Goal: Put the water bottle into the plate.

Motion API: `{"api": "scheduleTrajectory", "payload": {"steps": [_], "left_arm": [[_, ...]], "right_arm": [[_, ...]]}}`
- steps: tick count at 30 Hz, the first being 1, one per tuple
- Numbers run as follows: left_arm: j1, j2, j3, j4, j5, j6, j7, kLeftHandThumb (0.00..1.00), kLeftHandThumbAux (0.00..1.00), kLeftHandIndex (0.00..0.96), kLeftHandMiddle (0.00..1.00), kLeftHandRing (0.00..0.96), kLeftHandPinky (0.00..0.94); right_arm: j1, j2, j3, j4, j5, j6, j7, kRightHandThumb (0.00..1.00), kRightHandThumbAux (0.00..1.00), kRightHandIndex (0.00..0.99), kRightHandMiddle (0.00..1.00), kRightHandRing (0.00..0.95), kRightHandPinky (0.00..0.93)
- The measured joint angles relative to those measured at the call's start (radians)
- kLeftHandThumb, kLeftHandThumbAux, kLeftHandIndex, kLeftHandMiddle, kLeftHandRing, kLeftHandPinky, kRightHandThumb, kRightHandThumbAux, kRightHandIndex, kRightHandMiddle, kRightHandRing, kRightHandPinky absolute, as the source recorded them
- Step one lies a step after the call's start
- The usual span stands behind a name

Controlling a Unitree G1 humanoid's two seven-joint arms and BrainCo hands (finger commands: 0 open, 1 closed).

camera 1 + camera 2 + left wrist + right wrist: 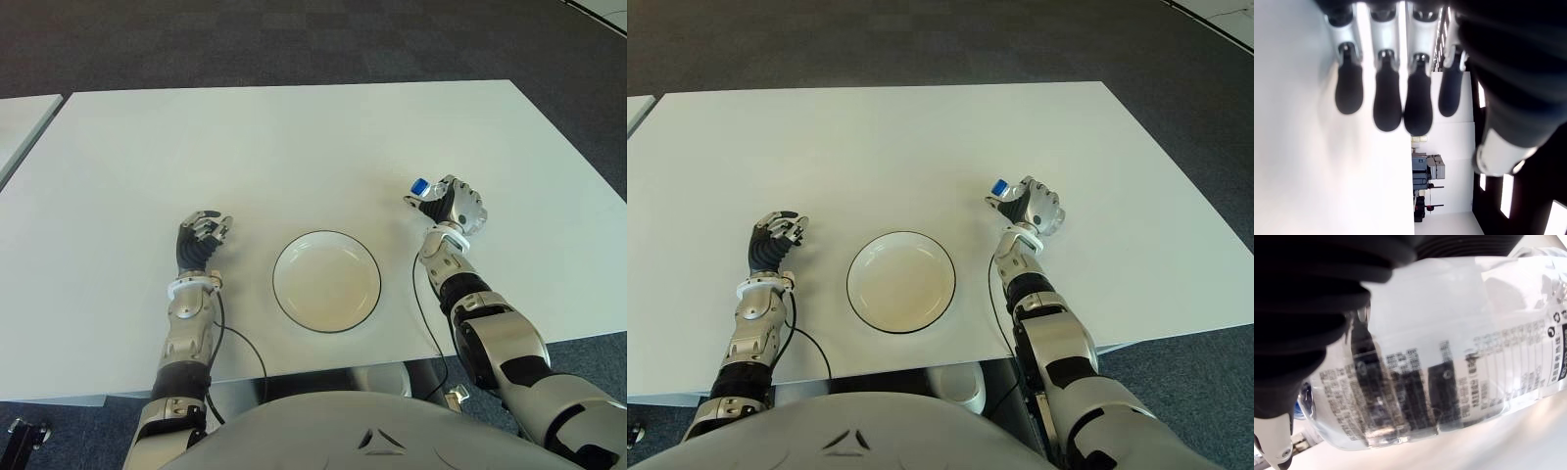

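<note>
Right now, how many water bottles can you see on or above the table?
1. The water bottle is held in the right hand, to the right of the plate. The left hand holds nothing.

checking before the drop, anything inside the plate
Nothing shows inside the plate; its whole pale bowl is uncovered. The water bottle is in the right hand, to the plate's right.

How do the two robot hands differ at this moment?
The right robot hand is closed around the water bottle, while the left robot hand holds nothing, its fingers loosely curled. The right one shows to the right of the plate, the left one to its left. Both are above the white table, on either side of the empty plate.
</note>
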Motion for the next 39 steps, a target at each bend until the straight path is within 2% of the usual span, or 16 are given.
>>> {"api": "scheduleTrajectory", "payload": {"steps": [12, 16, 29, 36, 39], "left_arm": [[-0.001, 0.0, 0.006, 0.001, -0.003, 0.0, 0.0, 0.708, 0.712, 0.434, 0.668, 0.649, 0.617], [-0.005, 0.0, 0.006, 0.003, -0.006, -0.002, 0.0, 0.708, 0.712, 0.434, 0.664, 0.645, 0.612], [-0.007, 0.0, 0.003, 0.005, -0.006, -0.01, 0.0, 0.708, 0.711, 0.435, 0.661, 0.639, 0.607], [-0.008, 0.0, 0.003, 0.009, 0.0, -0.009, 0.001, 0.708, 0.711, 0.435, 0.666, 0.645, 0.616], [-0.01, -0.002, 0.003, 0.01, 0.0, -0.007, 0.002, 0.708, 0.711, 0.435, 0.665, 0.643, 0.612]], "right_arm": [[0.053, -0.008, 0.065, -0.079, -0.014, -0.082, -0.092, 0.719, 0.711, 0.441, 0.788, 0.785, 0.821], [0.079, -0.01, 0.081, -0.15, -0.018, -0.094, -0.093, 0.72, 0.712, 0.441, 0.8, 0.798, 0.834], [0.258, 0.043, 0.101, -0.627, -0.005, -0.084, 0.052, 0.729, 0.713, 0.44, 0.867, 0.872, 0.894], [0.288, 0.041, 0.105, -0.791, -0.004, -0.13, 0.132, 0.731, 0.713, 0.439, 0.875, 0.886, 0.891], [0.293, 0.033, 0.11, -0.847, -0.001, -0.174, 0.181, 0.731, 0.714, 0.439, 0.876, 0.888, 0.891]]}}
